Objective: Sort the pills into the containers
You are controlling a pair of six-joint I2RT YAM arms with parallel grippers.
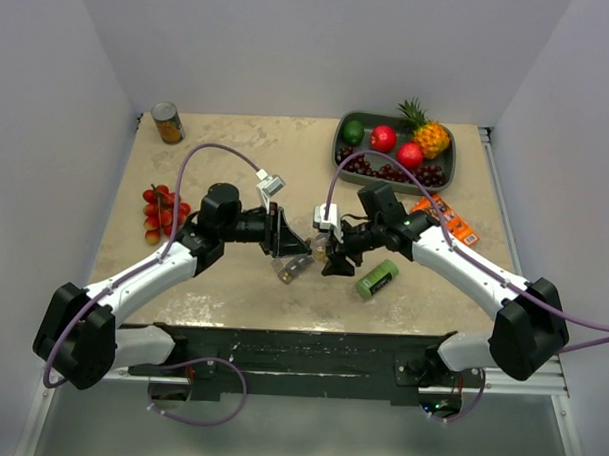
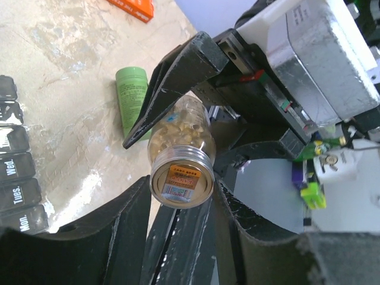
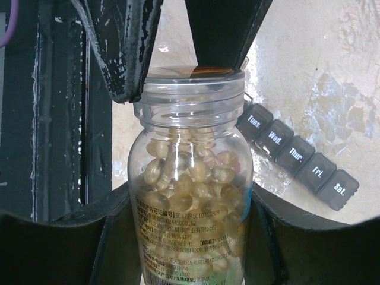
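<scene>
Bearing containers [image 3: 297,155]: beige mottled tabletop [image 1: 237,161] | white walls [image 1: 311,48] on three sides

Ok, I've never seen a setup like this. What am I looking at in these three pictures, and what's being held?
Two robot arms, the left arm and the right arm, are bolted at the near edge of a table. The wide picture looks down from above and behind them. The other two come from a camera on each wrist. Between them the arms hold a clear pill bottle full of yellowish pills: the right jaws clamp its body and the left jaws grip its top end. On the table lie a grey weekday pill organiser, a green tube, an orange packet, a fruit tray, cherry tomatoes and a can.
</scene>
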